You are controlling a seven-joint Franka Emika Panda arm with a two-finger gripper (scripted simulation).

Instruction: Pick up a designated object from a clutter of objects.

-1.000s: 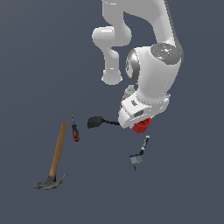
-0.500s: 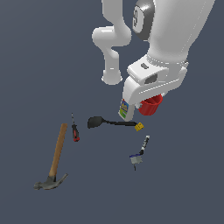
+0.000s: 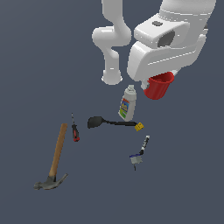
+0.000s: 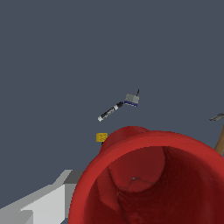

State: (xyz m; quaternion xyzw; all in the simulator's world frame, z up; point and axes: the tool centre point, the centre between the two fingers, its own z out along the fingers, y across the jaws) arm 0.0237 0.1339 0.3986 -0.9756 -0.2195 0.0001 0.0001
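The red cup (image 3: 158,86) hangs well above the floor, held under the white hand of my arm. My gripper (image 3: 156,79) is shut on it; the fingers are mostly hidden by the hand and the cup. In the wrist view the cup's open mouth (image 4: 148,179) fills the foreground, with one grey-white finger (image 4: 43,203) beside it. The rest of the clutter lies on the floor below: white bottle (image 3: 127,103), black spoon (image 3: 109,122), red-handled screwdriver (image 3: 75,130), wooden-handled hammer (image 3: 54,159) and marker (image 3: 144,145).
A yellow bit (image 3: 139,127) lies at the spoon handle's end, and a grey-blue bit (image 3: 135,159) lies by the marker. The wrist view shows the marker (image 4: 110,112), grey-blue bit (image 4: 132,99), yellow bit (image 4: 101,137) and hammer head (image 4: 216,117) far below.
My gripper has risen with the red cup from floor level beside the spoon and bottle to well above them. The other objects have not moved.
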